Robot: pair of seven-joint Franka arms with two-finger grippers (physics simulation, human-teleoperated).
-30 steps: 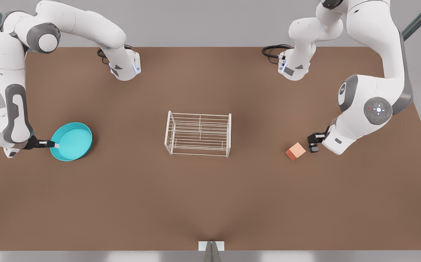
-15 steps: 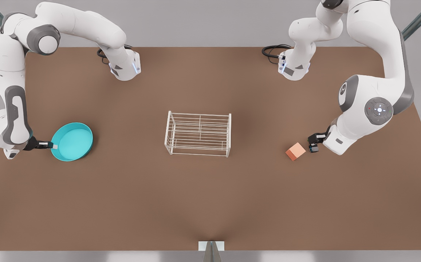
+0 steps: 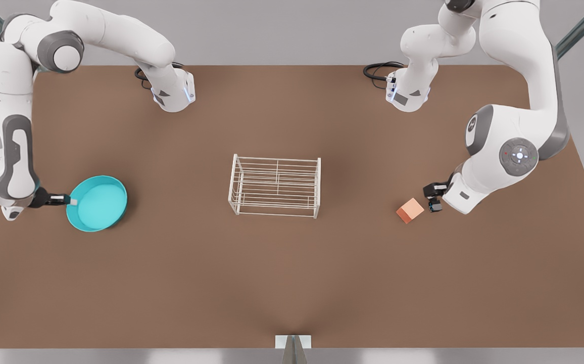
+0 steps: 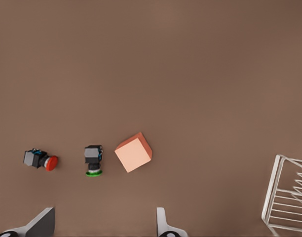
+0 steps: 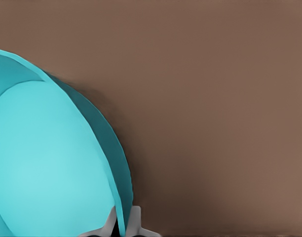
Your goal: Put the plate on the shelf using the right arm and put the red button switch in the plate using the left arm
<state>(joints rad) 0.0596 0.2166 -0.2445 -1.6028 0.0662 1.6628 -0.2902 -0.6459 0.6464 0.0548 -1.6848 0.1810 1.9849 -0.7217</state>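
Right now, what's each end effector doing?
Right end effector: shut on the plate rim, at the front view's left.
Left end effector: open, holding nothing, above the green-capped switch.

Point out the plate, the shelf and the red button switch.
plate (image 3: 97,205): front view, inner floor.
shelf (image 3: 275,178): front view, top tier bars.
red button switch (image 4: 51,163): left wrist view, red cap.

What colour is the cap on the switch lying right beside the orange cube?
Green. The switch next to the cube shows best in the left wrist view.

Smooth matt plate (image 3: 101,205), white wire shelf (image 3: 275,186)
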